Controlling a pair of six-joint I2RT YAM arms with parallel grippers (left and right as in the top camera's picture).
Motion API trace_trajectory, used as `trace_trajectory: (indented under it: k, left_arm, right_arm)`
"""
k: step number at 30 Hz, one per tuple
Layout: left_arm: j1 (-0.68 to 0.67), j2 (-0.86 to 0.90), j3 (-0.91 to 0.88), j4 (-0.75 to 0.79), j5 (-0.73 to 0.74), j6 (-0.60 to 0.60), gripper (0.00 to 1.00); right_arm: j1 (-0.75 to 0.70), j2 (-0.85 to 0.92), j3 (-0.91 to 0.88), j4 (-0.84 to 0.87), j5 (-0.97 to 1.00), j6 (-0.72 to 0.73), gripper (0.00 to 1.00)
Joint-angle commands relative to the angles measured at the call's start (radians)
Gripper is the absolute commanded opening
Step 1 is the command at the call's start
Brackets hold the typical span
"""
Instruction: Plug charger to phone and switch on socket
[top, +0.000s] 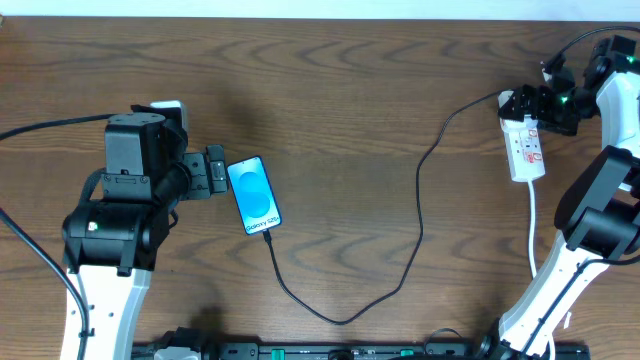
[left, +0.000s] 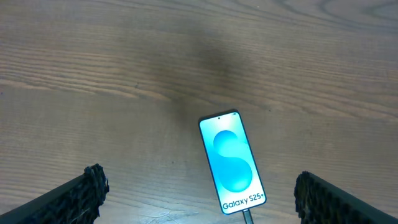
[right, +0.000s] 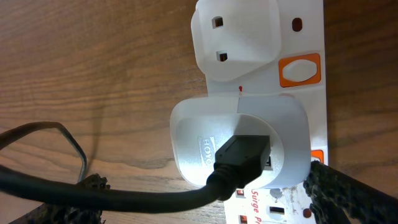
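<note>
The phone (top: 254, 195) lies flat on the wooden surface (top: 350, 90), its blue screen lit and facing up. The left claw (top: 216, 172) hovers high above the table near the phone. Its fingers (left: 81, 196) are spread wide and hold nothing, and in the left wrist view the phone lies ahead of the gap between them. The charger (top: 420, 200) is plugged into the phone's bottom end. From there the cable loops down and away to the right, then rises to the socket (top: 527, 148), which lies well to the right of the phone. The right claw (top: 522, 106) hovers at the socket's far end with its fingers apart, gripping nothing. Under it the cable's black plug sits in a white adapter (right: 249, 124) on the strip, and an orange switch (right: 300, 70) is just beyond the adapter.
</note>
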Motion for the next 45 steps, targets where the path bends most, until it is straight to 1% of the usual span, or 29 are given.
trace_trajectory:
  k: [1, 7, 10, 12, 26, 30, 37, 45]
  left_arm:
    - [-0.002, 0.002, 0.012, 0.0, -0.009, 0.013, 0.98]
    - [-0.002, 0.002, 0.012, 0.0, -0.009, 0.013, 0.98]
    - [-0.002, 0.002, 0.013, 0.0, -0.009, 0.013, 0.98]
    - [-0.002, 0.002, 0.013, 0.0, -0.009, 0.013, 0.98]
    - [-0.002, 0.002, 0.012, 0.0, -0.009, 0.013, 0.98]
    - [-0.002, 0.002, 0.012, 0.0, -0.009, 0.013, 0.98]
    - [-0.002, 0.002, 0.012, 0.0, -0.009, 0.013, 0.98]
    - [-0.002, 0.002, 0.012, 0.0, -0.009, 0.013, 0.98]
  right_arm:
    - [0.016, 0.012, -0.013, 0.008, -0.025, -0.013, 0.99]
    - [0.016, 0.012, -0.096, 0.061, -0.026, -0.004, 0.99]
    - [0.016, 0.012, -0.137, 0.088, -0.067, 0.022, 0.99]
    - [0.016, 0.012, -0.137, 0.091, -0.095, 0.021, 0.99]
    - [0.013, 0.009, -0.127, 0.087, -0.093, 0.021, 0.99]
    - [-0.002, -0.003, -0.048, 0.032, -0.057, 0.024, 0.99]
    - [-0.011, -0.003, 0.138, -0.116, 0.149, 0.024, 0.99]
    - [-0.014, -0.003, 0.302, -0.234, 0.17, 0.024, 0.99]
